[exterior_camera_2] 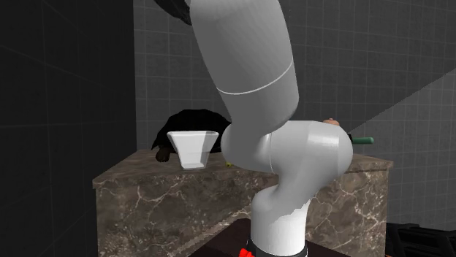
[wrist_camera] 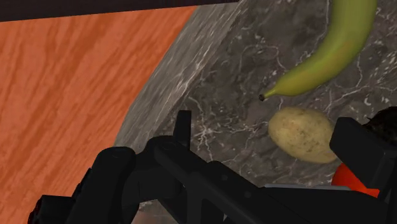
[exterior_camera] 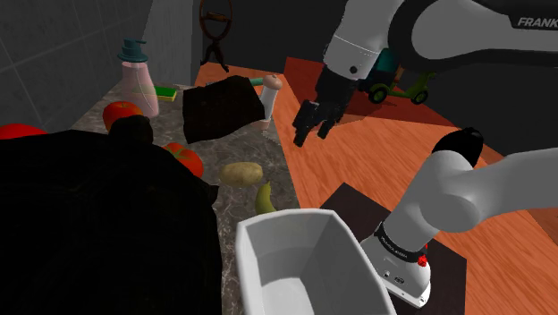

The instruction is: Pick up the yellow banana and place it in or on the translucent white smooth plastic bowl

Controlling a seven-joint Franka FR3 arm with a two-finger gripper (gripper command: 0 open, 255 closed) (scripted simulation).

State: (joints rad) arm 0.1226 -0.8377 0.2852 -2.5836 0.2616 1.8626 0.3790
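The banana (exterior_camera: pixel 264 198), yellow-green, lies on the marble counter (exterior_camera: pixel 288 170) just beyond the far rim of the white bowl (exterior_camera: pixel 302 258), a deep straight-walled tub at the counter's near end. In the wrist view the banana (wrist_camera: pixel 332 49) lies past a potato (wrist_camera: pixel 302 133), ahead of the fingers and toward the right finger's side. My gripper (exterior_camera: pixel 312 134) hangs open and holds nothing, above the counter's edge, to the shoulder view's right of the banana and farther back. The gripper (wrist_camera: pixel 235 167) shows its fingers apart. The bowl (exterior_camera_2: pixel 191 148) also stands on the counter in the second exterior view.
A potato (exterior_camera: pixel 241 173) sits next to the banana, with tomatoes (exterior_camera: pixel 185 158) beyond. A big black mass (exterior_camera: pixel 98 224) covers the counter's left. A dark crumpled object (exterior_camera: pixel 224 107), a flask (exterior_camera: pixel 139 82) and a bottle (exterior_camera: pixel 271 91) stand at the back. Orange wooden floor (exterior_camera: pixel 358 161) lies right of the counter.
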